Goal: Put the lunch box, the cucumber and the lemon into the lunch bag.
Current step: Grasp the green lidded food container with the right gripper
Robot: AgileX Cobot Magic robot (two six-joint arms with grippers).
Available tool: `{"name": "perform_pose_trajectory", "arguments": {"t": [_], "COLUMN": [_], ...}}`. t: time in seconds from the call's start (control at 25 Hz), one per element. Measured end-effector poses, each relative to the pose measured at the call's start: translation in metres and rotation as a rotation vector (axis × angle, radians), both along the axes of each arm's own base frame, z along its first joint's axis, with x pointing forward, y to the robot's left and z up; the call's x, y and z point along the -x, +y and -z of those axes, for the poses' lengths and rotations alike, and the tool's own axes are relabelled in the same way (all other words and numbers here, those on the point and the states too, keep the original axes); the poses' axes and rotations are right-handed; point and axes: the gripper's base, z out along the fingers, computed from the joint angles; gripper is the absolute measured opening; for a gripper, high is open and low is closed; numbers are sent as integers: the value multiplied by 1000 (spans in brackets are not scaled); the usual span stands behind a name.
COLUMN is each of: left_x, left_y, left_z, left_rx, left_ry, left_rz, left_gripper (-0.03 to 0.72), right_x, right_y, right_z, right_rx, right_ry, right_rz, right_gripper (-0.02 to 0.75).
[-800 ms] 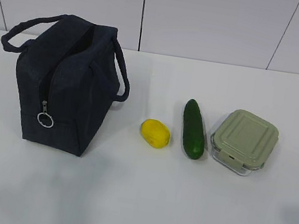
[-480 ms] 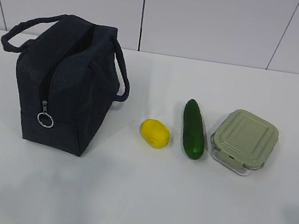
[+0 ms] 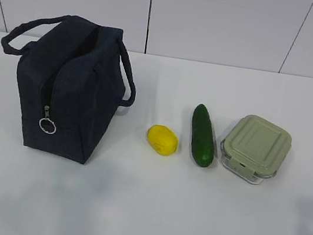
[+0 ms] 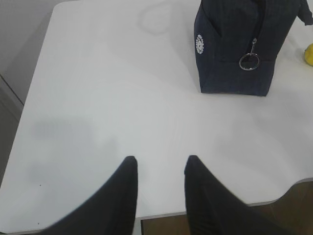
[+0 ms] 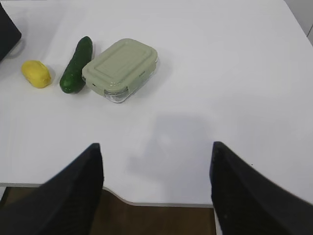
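A plain white table (image 3: 147,211) fills the scene, backed by a pale panelled wall (image 3: 219,20) with thin dark seams. On the left of the table stands the lunch bag (image 3: 68,89), dark navy and upright, its two padded handles (image 3: 30,32) looping out to either side and the top seam gaping a little. A silver ring pull (image 3: 48,126) hangs from the zipper on the end that faces the exterior camera.

To the right of the bag, well apart from it, three things lie in a row — the lemon (image 3: 162,139), then the cucumber (image 3: 202,135), then the lunch box (image 3: 256,148). The lemon sits on its own with bare table between it and the cucumber. The cucumber lies with one end pointing away from the camera, just beside the lunch box; from the right wrist view the two look to be touching or nearly so. The lunch box has its ribbed pale green lid on, over a clear glass base.

The left gripper (image 4: 160,164) hovers over bare table near the front edge, jaws parted a modest way with nothing between them; the bag stands ahead of it. The right gripper (image 5: 156,152) hangs over the table's front edge too — jaws spread wide, empty, with the lunch box, cucumber and lemon ahead and to its left.
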Motion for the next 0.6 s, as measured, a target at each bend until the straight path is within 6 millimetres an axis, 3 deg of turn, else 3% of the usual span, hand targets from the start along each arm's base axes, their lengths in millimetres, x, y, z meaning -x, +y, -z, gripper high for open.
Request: {"name": "perform_pose_trajectory", "arguments": {"t": [0.2,0.6], "left_x": [0,0], "left_y": [0,0], "left_z": [0,0], "left_rx": [0,0], "left_ry": [0,0], "left_rz": [0,0], "left_gripper": [236,236], "right_x": [-31,-97], "right_y": [4,15], "right_z": [-13,-7], "right_rx": [-14,-133], "right_ry": [134,390], "right_rz": [20,125], "right_gripper": [516,515]}}
